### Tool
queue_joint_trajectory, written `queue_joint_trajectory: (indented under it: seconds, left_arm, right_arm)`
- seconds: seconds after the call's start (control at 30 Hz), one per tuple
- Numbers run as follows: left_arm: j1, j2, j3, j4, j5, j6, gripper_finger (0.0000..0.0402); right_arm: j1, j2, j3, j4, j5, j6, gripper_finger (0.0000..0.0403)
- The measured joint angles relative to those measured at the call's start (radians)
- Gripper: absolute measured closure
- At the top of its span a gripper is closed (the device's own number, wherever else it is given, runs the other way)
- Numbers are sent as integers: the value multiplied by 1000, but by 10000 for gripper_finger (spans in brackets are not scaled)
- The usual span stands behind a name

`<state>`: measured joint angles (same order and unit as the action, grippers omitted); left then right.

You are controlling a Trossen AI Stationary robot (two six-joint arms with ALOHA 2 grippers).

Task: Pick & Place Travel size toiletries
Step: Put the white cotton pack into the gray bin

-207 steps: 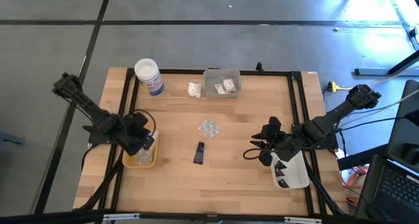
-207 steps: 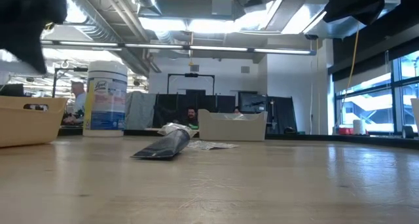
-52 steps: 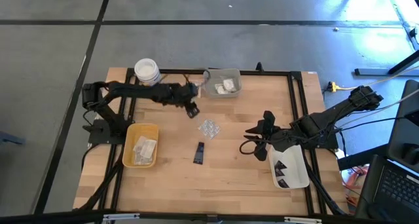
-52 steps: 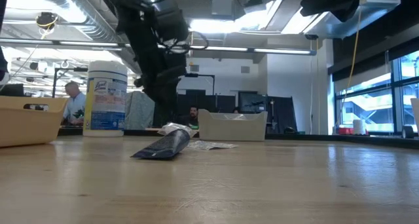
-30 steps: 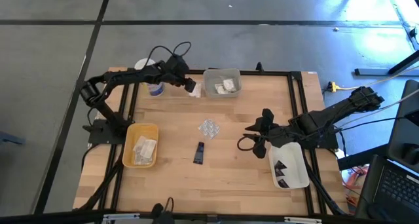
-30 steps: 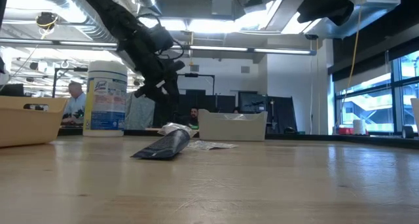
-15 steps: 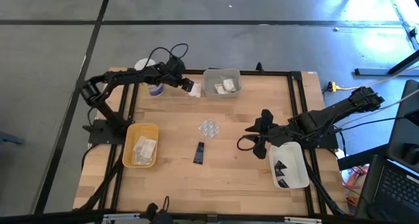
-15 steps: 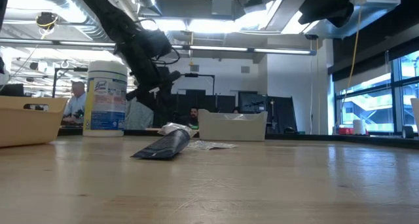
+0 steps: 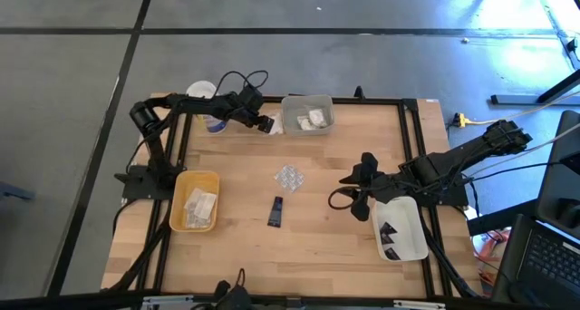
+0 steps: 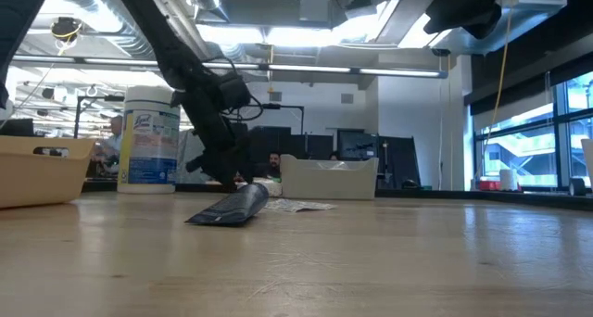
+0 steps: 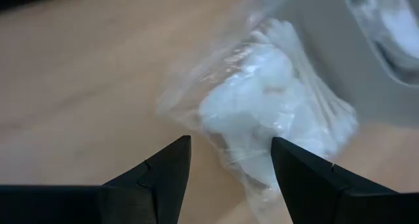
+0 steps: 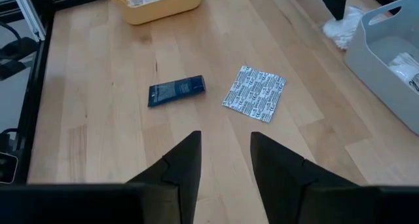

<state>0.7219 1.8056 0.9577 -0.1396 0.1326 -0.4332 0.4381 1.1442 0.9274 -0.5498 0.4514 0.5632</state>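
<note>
Reaching with the left gripper [image 9: 264,123] toward the white lumpy packet [image 11: 262,112] at the far side of the bench [image 9: 335,247], just beside the clear tray [image 9: 307,113]. Standing about half open, with the right finger over the packet and the left finger off its left side and nothing gripped yet; judging from the wrist view, lining up for a straddling pinch on the crinkly bag. Approaching low and angled mostly downward, probably because the packet is lying flat on the wood and offering little height to grab.

Hovering with the right gripper [image 9: 347,198] above the bench on the right side, beside the white tray [image 9: 405,237]. Standing partly open, holding nothing; apparently waiting where the dark tube [image 12: 176,91] and the blister pack [image 12: 255,93] are both lying within its wrist view.

Locating the remaining toiletries:
- Blister pack lying flat near the bench centre.
- Dark tube lying just nearer the front edge, apart from the blister pack.
- White packets resting inside the clear tray.
- Sachets already sitting in the yellow tray [image 9: 193,200] at the left.
- Small dark items sitting in the white tray.

Noting obstacles: clear tray wall standing immediately beside the target packet, leaving little room for the finger on that side. White jar with blue label [image 10: 149,139] standing near the left arm, close to its cable loop. Risking, in judgement, a slip of the loose film out of the pinch, or a nudge against the tray.
</note>
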Motion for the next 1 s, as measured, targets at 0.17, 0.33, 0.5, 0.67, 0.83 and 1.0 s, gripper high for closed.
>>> queue_joint_trajectory:
  seconds: [0.17,0.33,0.5,0.67,0.83,1.0]
  left_arm:
    - [0,-6,0,15,71,0,191]
    - [0,-7,0,39,72,-4,191]
    - [0,-7,0,38,73,-6,196]
    - [0,-7,0,33,72,6,224]
    - [0,-7,0,32,73,9,266]
    - [0,-7,0,31,75,9,303]
  right_arm:
    - [0,0,0,0,0,0,277]
    - [0,0,0,0,0,-2,284]
    - [0,0,0,-1,0,-2,287]
    - [0,0,0,-1,0,-2,288]
    - [0,0,0,-1,0,-2,280]
    - [0,0,0,-1,0,-2,272]
